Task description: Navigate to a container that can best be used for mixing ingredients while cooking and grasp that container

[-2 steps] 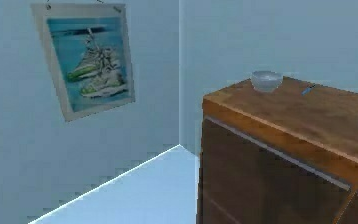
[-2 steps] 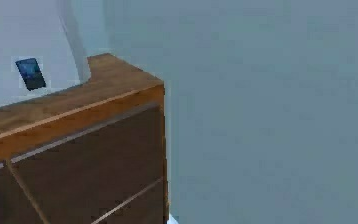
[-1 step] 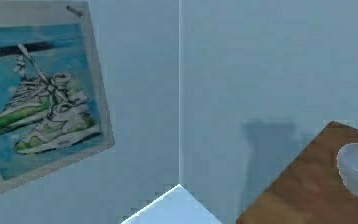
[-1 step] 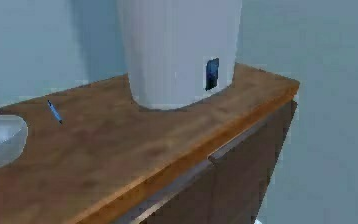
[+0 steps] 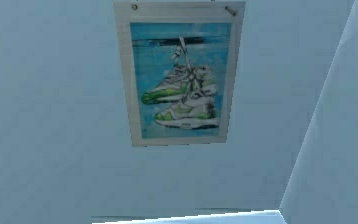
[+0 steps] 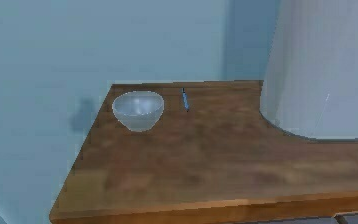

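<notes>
A pale, translucent bowl (image 6: 138,109) stands upright on a brown wooden countertop (image 6: 197,160), near its far left corner in the arm side view. A small thin blue object (image 6: 185,98) lies on the wood just right of the bowl, apart from it.
A framed picture of hanging sneakers (image 5: 180,72) is fixed on the pale blue wall ahead in the forward view. A large white rounded body (image 6: 322,70) rises over the countertop's right part. Pale blue walls close off the counter's back and left.
</notes>
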Available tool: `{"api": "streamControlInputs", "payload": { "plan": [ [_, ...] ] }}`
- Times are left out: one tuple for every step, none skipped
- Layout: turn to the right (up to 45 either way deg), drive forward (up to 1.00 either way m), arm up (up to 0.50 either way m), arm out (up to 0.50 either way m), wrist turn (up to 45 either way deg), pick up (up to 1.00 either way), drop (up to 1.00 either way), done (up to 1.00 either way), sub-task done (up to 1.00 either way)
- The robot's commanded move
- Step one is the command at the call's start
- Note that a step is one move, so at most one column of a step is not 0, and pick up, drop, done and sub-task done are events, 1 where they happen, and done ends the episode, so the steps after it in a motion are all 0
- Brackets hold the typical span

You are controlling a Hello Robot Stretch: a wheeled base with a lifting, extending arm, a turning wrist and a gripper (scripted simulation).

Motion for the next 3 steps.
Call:
{"api": "streamControlInputs", "payload": {
  "plan": [
    [0.0, 0.0, 0.5, 0.0, 0.0, 0.0, 0.0, 0.0, 0.0],
    [0.0, 0.0, 0.38, 0.0, 0.0, 0.0, 0.0, 0.0, 0.0],
    [0.0, 0.0, 0.0, 0.16, 0.0, 0.0, 0.0, 0.0, 0.0]
  ]
}}
